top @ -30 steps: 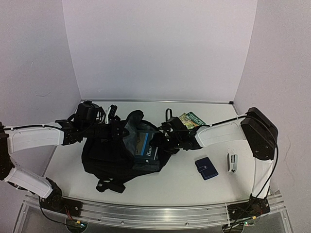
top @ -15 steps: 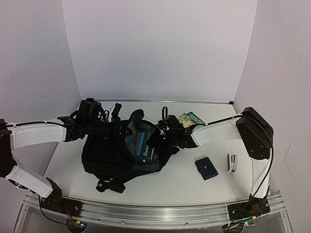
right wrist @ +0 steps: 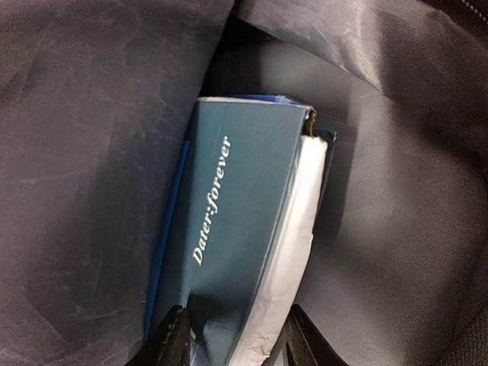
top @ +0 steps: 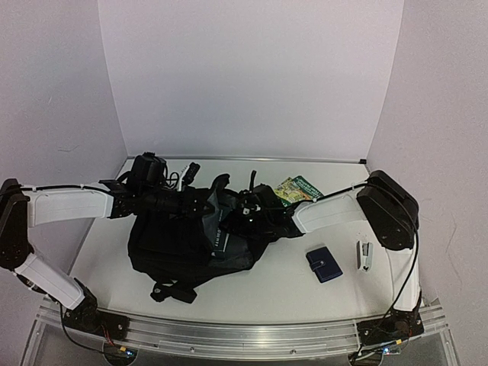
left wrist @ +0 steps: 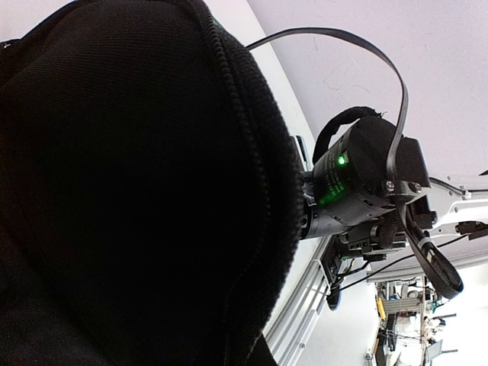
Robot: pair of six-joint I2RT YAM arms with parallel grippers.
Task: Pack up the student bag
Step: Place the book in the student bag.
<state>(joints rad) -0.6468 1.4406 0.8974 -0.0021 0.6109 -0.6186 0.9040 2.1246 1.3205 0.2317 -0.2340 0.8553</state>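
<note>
The student bag (top: 179, 244), a large black backpack with grey lining, lies left of centre on the table. My left gripper (top: 200, 203) is at the bag's upper opening rim and appears shut on it. Black fabric (left wrist: 130, 191) fills the left wrist view and hides the jaws. My right gripper (top: 238, 216) reaches into the opening. It is partly open at a teal-blue book (right wrist: 236, 221) with "Dater:forever" on its cover, which lies inside against the grey lining (right wrist: 84, 152). Only a sliver of the book (top: 218, 229) shows from above.
A dark-blue wallet (top: 324, 264) and a white stapler (top: 365, 255) lie right of the bag. A green booklet (top: 299, 188) lies behind my right forearm. Black cables (top: 183, 171) sit at the back left. The bag's straps (top: 171, 290) trail toward the front edge.
My right gripper has pushed the book leftward, deeper into the bag, so most of its cover is now hidden. My left gripper has shifted right and back with the rim.
</note>
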